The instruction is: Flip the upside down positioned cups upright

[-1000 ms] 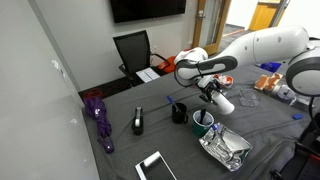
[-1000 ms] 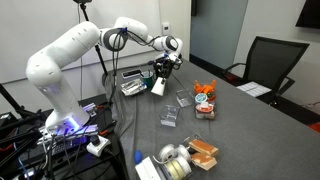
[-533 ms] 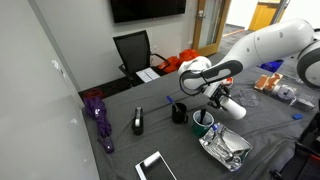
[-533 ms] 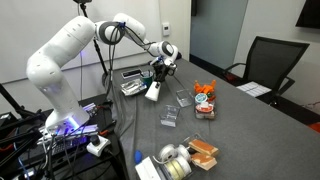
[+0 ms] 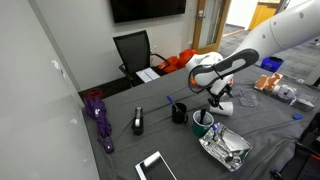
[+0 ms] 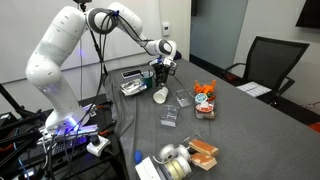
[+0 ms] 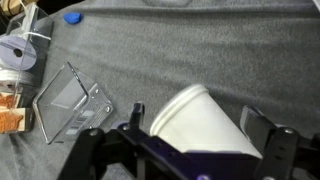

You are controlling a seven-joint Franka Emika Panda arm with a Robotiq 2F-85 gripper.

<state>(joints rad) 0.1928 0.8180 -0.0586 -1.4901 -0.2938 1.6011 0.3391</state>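
Note:
The white cup [image 7: 207, 128] lies tilted on its side between my gripper's [image 7: 197, 116] two black fingers [image 7: 136, 114]. The jaws stand open, with a gap showing on each side of the cup. In both exterior views the cup [image 5: 227, 106] [image 6: 160, 95] is just under the gripper [image 5: 219, 99] [image 6: 161, 82]. It rests on the tabletop. The black mug [image 5: 179, 112] and the dark green mug [image 5: 203, 122] stand close beside it.
A crumpled foil bag [image 5: 225, 148] lies near the green mug. Clear plastic boxes [image 7: 70, 100] [image 6: 183, 98] and an orange snack pack [image 6: 205, 100] sit beside the cup. A purple umbrella [image 5: 98, 118], a black object [image 5: 138, 121] and a phone [image 5: 155, 166] lie farther off.
The arm carried the cup a little way sideways over the table. The jaws, shut on the cup before, have now opened around it.

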